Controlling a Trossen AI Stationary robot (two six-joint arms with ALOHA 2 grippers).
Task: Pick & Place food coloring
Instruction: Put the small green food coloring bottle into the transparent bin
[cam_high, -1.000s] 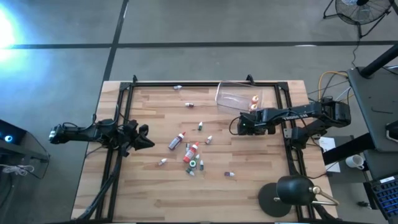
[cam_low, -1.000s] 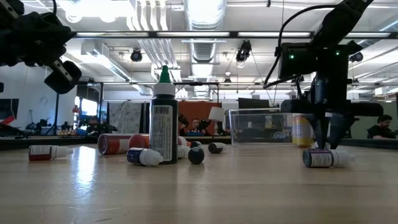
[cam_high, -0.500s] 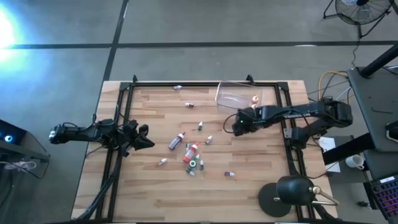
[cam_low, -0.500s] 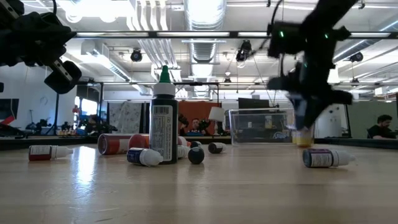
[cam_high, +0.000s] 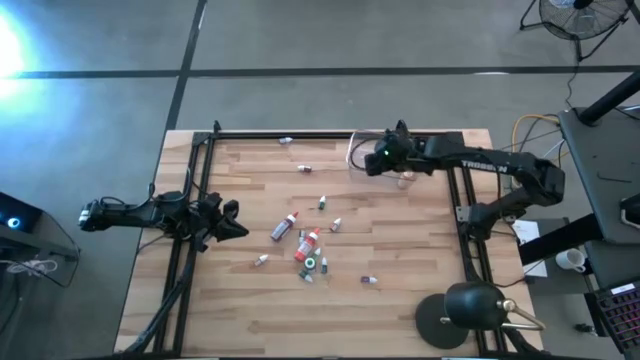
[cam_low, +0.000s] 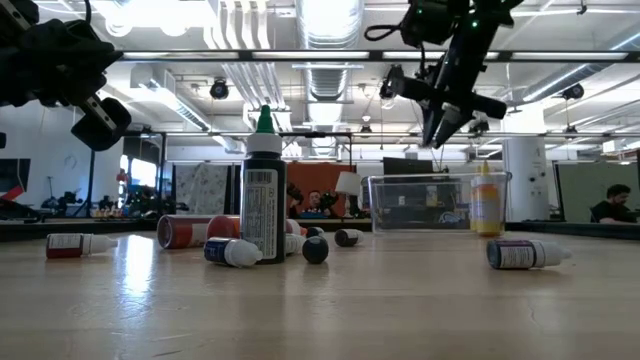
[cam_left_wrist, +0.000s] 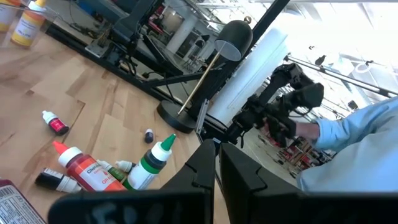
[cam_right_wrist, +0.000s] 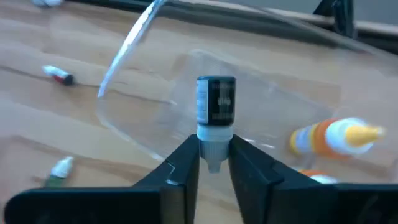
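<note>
right gripper (cam_right_wrist: 214, 163) pinches a small bottle (cam_right_wrist: 215, 111) above the clear box (cam_high: 385, 155), which already holds orange bottles (cam_right_wrist: 336, 138); about a dozen others (cam_high: 303, 243) are left on the table, and the left gripper (cam_high: 228, 219) waits clenched shut.

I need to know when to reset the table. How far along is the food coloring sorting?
Early on. Done: two orange-capped bottles look to be in the clear box. In hand: the right gripper holds a small dark bottle by its cap above the box. Left: about ten bottles lie scattered on the table, including the red-capped cluster and the purple bottle. The left gripper waits shut at the table's left edge.
</note>
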